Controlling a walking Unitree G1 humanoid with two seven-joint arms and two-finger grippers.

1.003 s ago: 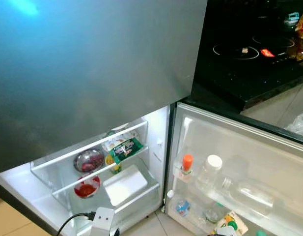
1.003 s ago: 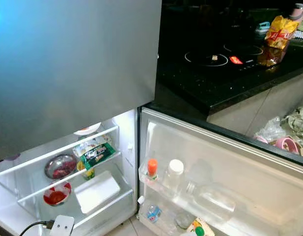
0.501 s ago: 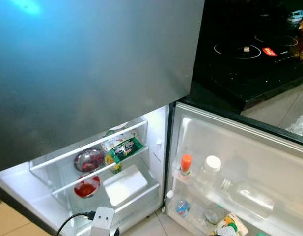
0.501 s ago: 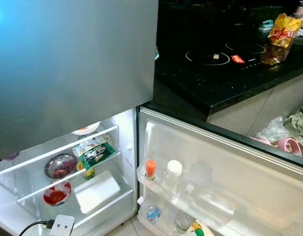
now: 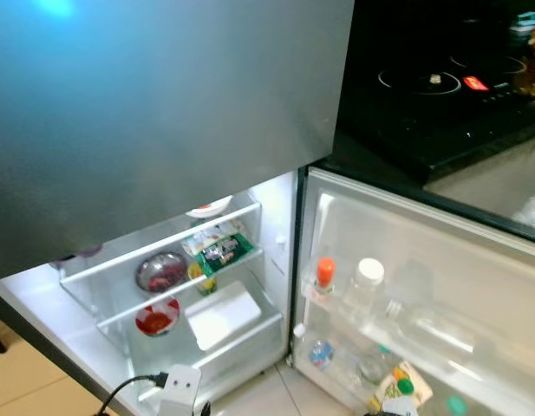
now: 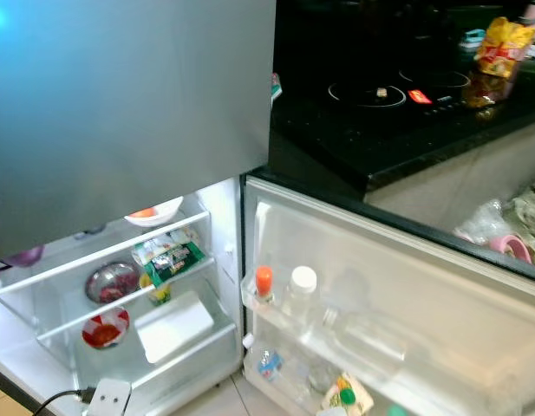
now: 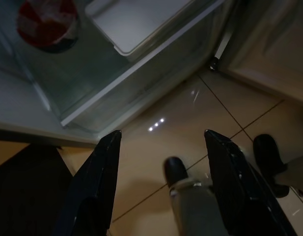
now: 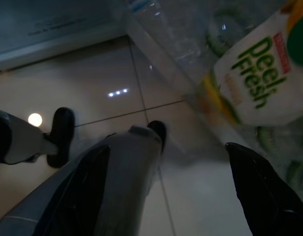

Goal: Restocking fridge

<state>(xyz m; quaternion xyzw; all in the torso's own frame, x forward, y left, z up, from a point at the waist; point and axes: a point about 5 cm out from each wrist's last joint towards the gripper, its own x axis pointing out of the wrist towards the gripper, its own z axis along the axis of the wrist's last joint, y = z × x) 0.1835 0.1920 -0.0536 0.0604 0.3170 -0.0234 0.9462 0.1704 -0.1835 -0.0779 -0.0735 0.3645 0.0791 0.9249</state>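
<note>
- Head views: open fridge [image 5: 276, 260] below, door rack holding an orange-capped bottle [image 5: 324, 279] and a white-capped bottle [image 5: 366, 286]; best to pick a free shelf spot before reaching.
- Left wrist: left pincer [image 7: 158, 184] hanging low over floor tiles, fingers apart, empty.
- Right wrist: right pincer [image 8: 176, 189] spread wide, empty, beside a juice carton [image 8: 252, 86].

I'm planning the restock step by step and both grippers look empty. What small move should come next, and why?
Probably back away a little from the open fridge, still facing it. The left gripper and right gripper both hang open and empty above the tiled floor, while the open fridge door stands ready, its shelf holding an orange-capped bottle.
</note>
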